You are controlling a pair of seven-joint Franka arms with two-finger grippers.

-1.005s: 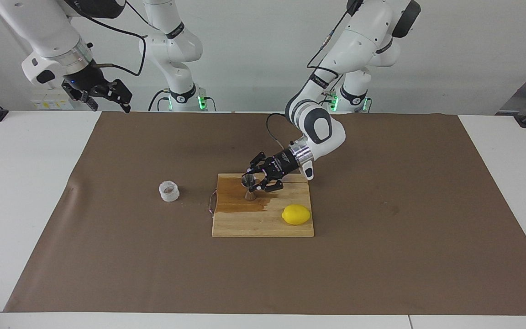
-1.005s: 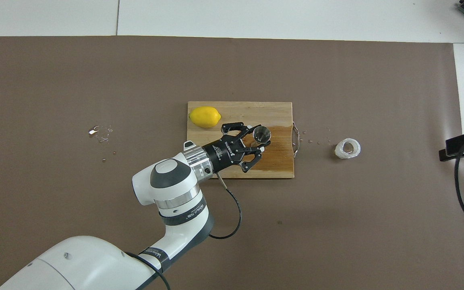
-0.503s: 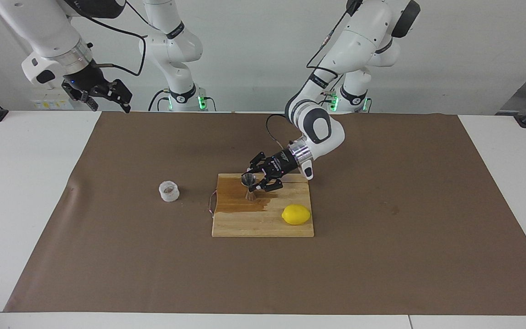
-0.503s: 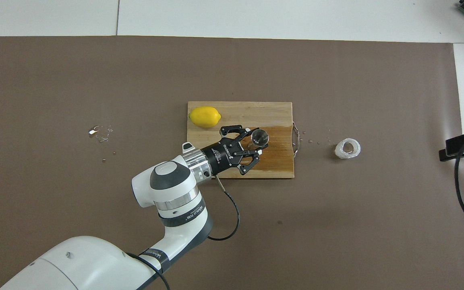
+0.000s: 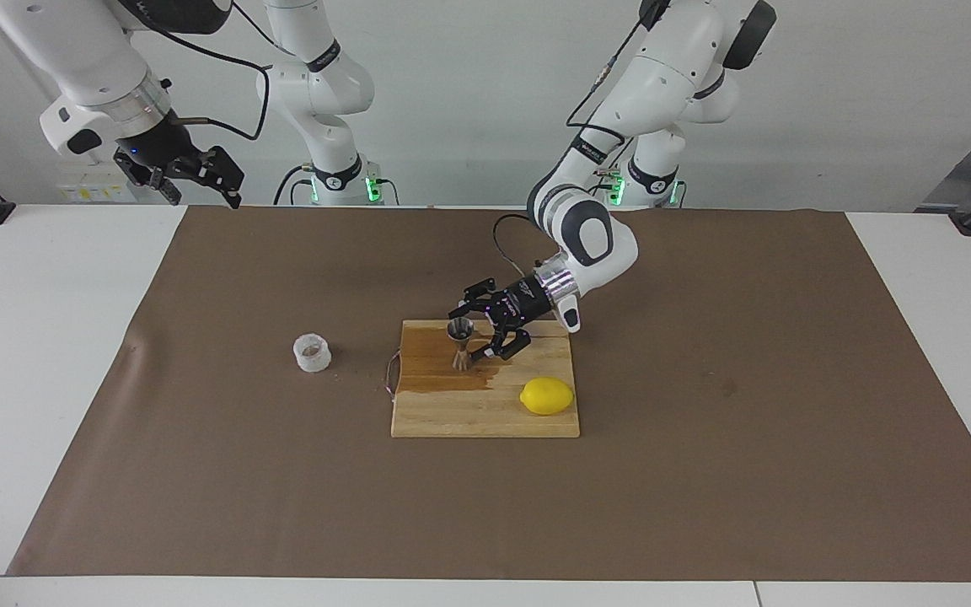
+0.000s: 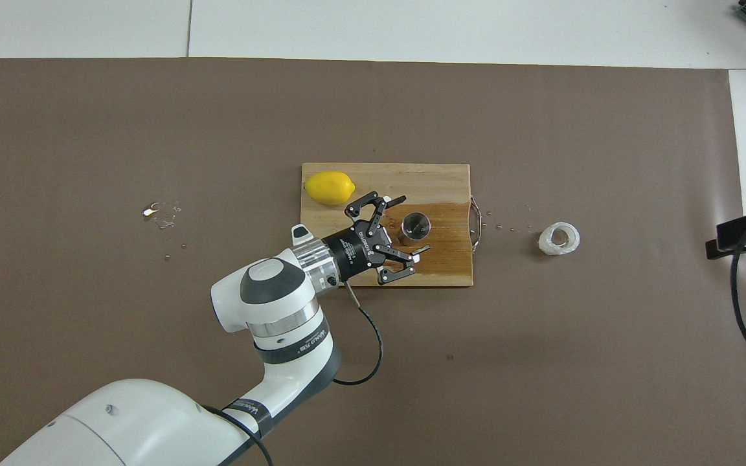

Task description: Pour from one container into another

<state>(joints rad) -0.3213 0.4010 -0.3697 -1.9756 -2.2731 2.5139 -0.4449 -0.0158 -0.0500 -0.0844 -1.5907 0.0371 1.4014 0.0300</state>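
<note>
Brown mat (image 5: 199, 464) covers most of the white table; clock bearings below are read on the overhead view, dial centred on the cutting board (image 5: 485, 417). Left arm reaches in from seven o'clock. Left gripper (image 6: 414, 224) is low over the board, fingers spread wide either side of the jigger (image 5: 458, 341), gripping nothing. Right gripper (image 5: 199, 173) waits raised at the three o'clock edge of the table, fingers apart, empty. Lemon (image 5: 547, 395) lies at the board's ten o'clock corner. The jigger stands upright just toward three o'clock from board centre, on a dark wet patch (image 5: 435, 371). Cup (image 5: 312, 352) sits on the mat at three o'clock, well apart from the board; contents cannot be told. Droplets (image 6: 162, 212) lie on the mat at nine o'clock. Risks, as judged: the jigger has a narrow waist and a small foot, so a fingertip clipping it on withdrawal would likely topple it, and the wet wood may let it slide. The cup's wall could buckle under a hard squeeze. The jigger's mouth is small, so an off-centre or fast tilt would spill onto the board.
</note>
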